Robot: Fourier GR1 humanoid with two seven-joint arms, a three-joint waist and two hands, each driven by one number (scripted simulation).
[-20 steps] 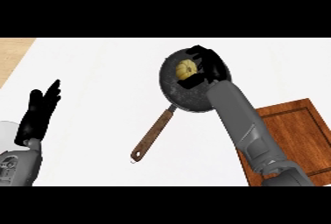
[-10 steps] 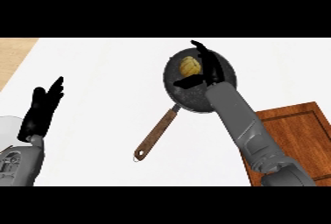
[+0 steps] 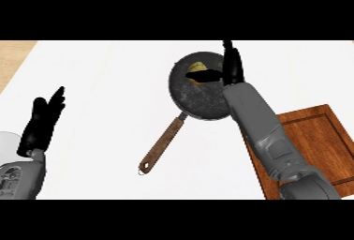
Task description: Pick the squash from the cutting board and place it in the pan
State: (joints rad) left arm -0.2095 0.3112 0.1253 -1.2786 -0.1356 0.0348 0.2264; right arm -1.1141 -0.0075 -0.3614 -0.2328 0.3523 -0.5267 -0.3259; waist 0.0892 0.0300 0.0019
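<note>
The yellow squash (image 3: pixel 196 67) lies inside the dark pan (image 3: pixel 194 96), near its far rim. My right hand (image 3: pixel 232 66) is over the pan's far right rim, fingers straight and pointing away, thumb stretched across the front of the squash and hiding part of it. The hand is open and not curled round the squash. The wooden cutting board (image 3: pixel 314 140) lies at the right, partly under my right forearm, with nothing visible on it. My left hand (image 3: pixel 43 122) rests open at the left edge, fingers up.
The pan's brown handle (image 3: pixel 162 144) runs down and to the left, ending in a hanging loop. A strip of wooden surface (image 3: pixel 12 56) shows at the far left beyond the white counter (image 3: pixel 104 84).
My right hand went from curled over the squash to straight fingers and shifted to the pan's right rim. The squash now lies in the pan. The left hand has kept still.
</note>
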